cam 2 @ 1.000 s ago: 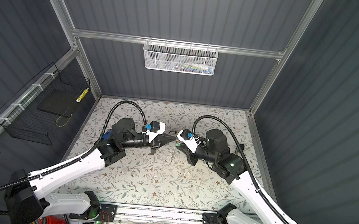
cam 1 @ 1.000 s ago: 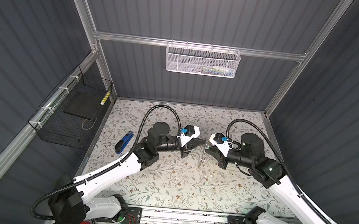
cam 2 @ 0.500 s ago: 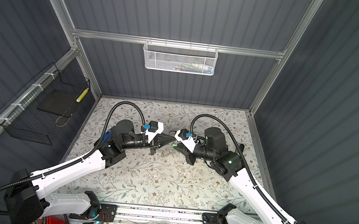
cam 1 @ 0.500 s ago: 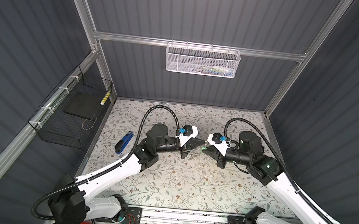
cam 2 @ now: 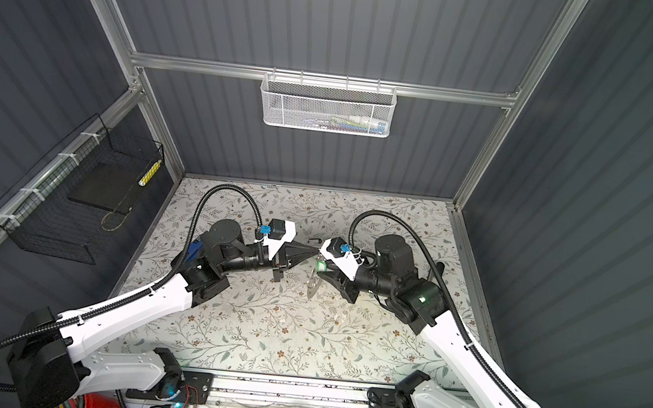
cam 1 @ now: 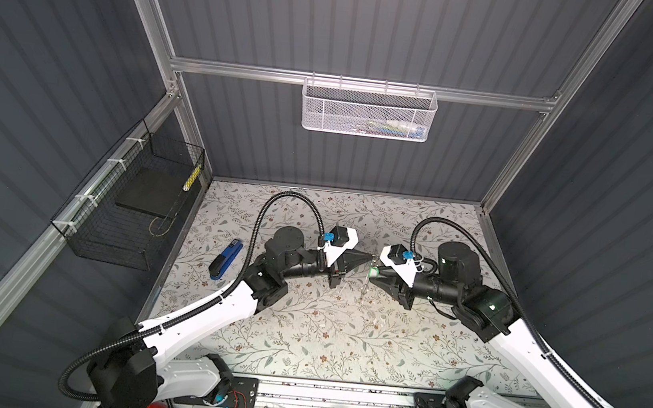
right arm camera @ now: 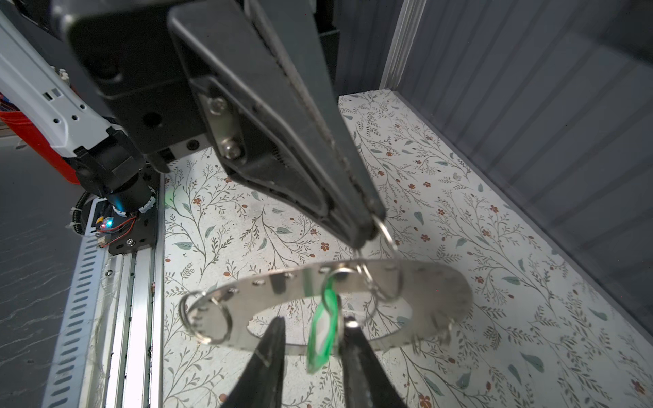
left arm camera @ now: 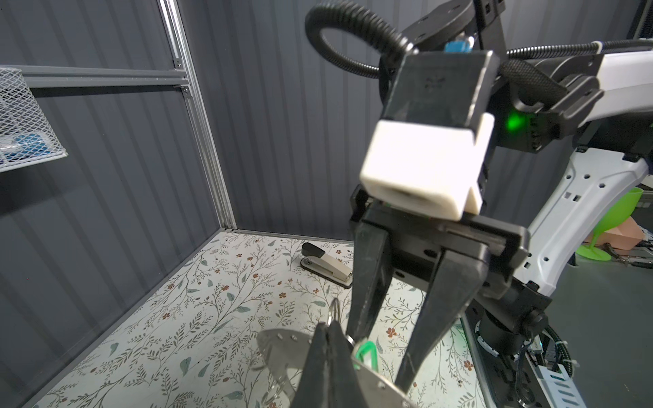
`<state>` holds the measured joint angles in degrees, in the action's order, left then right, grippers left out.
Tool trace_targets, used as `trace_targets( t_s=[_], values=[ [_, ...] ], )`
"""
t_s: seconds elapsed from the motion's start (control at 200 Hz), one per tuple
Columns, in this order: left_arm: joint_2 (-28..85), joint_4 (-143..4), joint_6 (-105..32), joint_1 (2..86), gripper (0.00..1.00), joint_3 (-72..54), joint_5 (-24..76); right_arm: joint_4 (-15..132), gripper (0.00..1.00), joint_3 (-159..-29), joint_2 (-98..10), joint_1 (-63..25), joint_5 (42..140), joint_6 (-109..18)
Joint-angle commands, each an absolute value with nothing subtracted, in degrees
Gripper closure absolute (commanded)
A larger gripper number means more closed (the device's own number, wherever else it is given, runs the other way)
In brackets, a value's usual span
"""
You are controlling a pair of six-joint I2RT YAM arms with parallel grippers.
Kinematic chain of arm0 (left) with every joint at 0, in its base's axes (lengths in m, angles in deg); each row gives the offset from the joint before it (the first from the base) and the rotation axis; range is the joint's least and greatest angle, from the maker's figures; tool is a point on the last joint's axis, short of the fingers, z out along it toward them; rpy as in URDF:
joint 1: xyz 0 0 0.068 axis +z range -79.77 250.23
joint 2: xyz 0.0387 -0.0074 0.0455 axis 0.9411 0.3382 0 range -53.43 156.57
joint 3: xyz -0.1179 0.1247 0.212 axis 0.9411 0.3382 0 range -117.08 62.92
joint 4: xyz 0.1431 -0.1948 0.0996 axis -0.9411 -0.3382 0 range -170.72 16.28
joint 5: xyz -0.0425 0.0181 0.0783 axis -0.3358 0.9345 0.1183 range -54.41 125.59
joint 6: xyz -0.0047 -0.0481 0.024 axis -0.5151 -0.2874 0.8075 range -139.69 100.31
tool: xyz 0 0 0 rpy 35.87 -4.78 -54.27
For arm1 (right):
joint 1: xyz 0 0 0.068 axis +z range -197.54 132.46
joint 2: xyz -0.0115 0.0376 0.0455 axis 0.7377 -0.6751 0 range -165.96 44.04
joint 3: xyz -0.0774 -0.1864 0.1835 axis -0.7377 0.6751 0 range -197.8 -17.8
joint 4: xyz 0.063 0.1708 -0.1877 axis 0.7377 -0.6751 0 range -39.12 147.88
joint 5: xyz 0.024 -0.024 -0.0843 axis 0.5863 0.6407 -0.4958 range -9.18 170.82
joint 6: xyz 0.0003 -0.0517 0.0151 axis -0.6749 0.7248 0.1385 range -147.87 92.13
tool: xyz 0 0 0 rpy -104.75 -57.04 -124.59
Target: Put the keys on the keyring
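The left claw (right arm camera: 367,231) is clamped on a small loop of the keyring (right arm camera: 275,282), held above the desk (right arm camera: 441,176). The green key (right arm camera: 323,339) hangs from the keyring between the fingers of the spread right claw (right arm camera: 313,322). The right claw should retreat straight, without snagging the key.

surface (cam 1: 301,336): floral print, leaves and small flowers
blue stapler (cam 1: 225,259): flat on the surface at 9 o'clock, near the edge
white mesh basket (cam 1: 369,109): on the back-wall rail at 12 o'clock, small items inside
black wire basket (cam 1: 136,204): side wall at 10 o'clock, holding a dark slab (cam 1: 148,193)
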<state>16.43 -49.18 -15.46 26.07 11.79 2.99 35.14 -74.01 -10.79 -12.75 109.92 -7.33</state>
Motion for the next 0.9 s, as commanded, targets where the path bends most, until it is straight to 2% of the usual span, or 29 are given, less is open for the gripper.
trace_targets(
  t_s=[0.0,0.155,0.315,0.48,0.891],
  values=[
    [15.5,-46.3,-16.1,26.2,1.0,11.6,2.8,34.9,0.63,-72.9,-6.4,-13.1,107.7,-6.1],
    [16.1,-46.1,-16.2,26.2,1.0,11.4,0.9,35.3,0.61,-72.7,-2.8,-13.9,107.2,-5.0],
    [16.7,-45.7,-16.6,26.2,1.0,10.8,-1.2,39.4,0.64,-73.1,-2.2,-14.4,106.5,-7.0],
    [17.2,-46.7,-16.5,26.2,1.0,10.1,-2.6,40.1,0.69,-75.0,-5.1,-14.5,104.6,-8.7],
    [17.8,-47.3,-15.6,26.2,1.0,9.6,-3.4,40.5,0.79,-76.7,-9.1,-14.5,109.1,-10.7]
  ],
)
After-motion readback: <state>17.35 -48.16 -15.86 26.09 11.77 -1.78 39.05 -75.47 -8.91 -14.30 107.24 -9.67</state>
